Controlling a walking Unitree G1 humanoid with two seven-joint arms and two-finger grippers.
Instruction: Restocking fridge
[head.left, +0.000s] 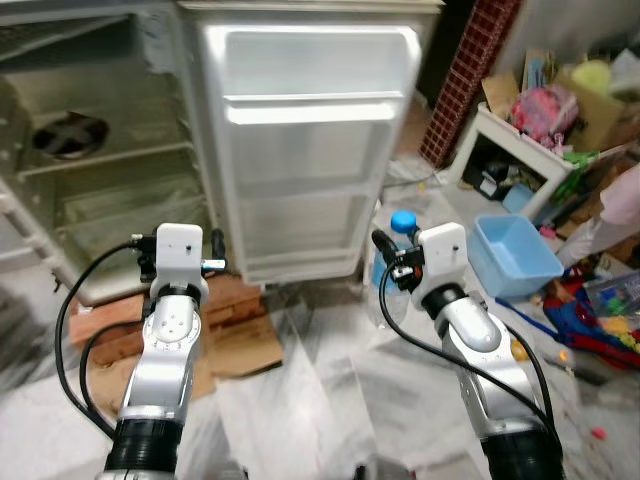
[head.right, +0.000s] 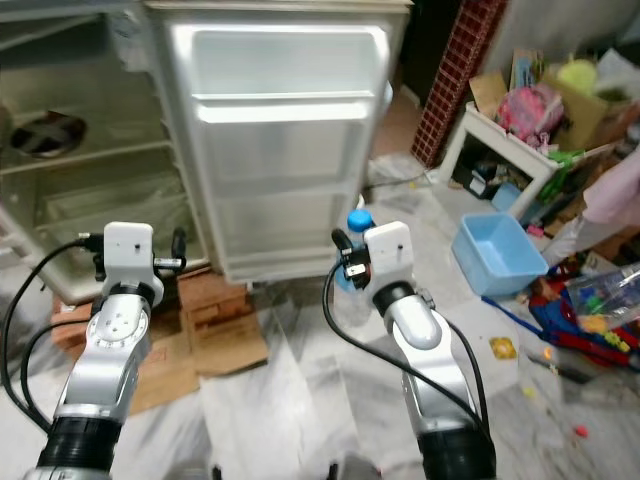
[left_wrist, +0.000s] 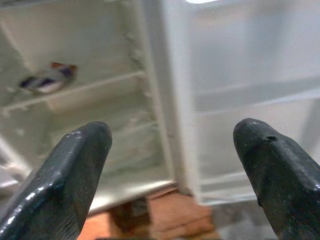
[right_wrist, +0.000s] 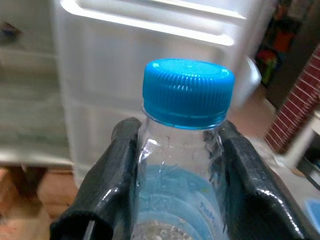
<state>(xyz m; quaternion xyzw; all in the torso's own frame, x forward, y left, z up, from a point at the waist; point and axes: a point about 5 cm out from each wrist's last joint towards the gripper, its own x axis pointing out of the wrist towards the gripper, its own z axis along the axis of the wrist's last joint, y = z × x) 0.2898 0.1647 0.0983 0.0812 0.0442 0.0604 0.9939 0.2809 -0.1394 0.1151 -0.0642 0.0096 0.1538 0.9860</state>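
A white fridge (head.left: 100, 150) stands open, its moulded plastic door (head.left: 305, 150) swung wide, showing three ribbed, glossy door shelves. Inside the cabinet, two pale shelves are visible; a small round dark item (head.left: 68, 135) lies on the upper one, too blurred to identify. The fridge rests on reddish bricks (head.left: 235, 300), with a flat sheet of brown cardboard (head.left: 250, 345) beside them on the marbled grey floor (head.left: 320, 400).

The right gripper (right_wrist: 177, 165) pinches one clear plastic water bottle with a ridged blue screw cap (right_wrist: 187, 92), its two black rubbery fingers (right_wrist: 110, 180) pressed against the bottle's shoulders just below the cap. A pale blue label wraps the bottle's body. The bottle is held upright in front of the lower part of the open door, just right of it in the head views.

The left gripper (left_wrist: 172, 165) is spread wide and holds nothing, its two rounded, shiny black fingertips (left_wrist: 75, 170) pointing at the edge between cabinet and door.

To the right sit one light blue rectangular plastic tub (head.left: 515, 255), a white low shelf unit (head.left: 515, 150) and a jumble of colourful toys (head.left: 590, 310).
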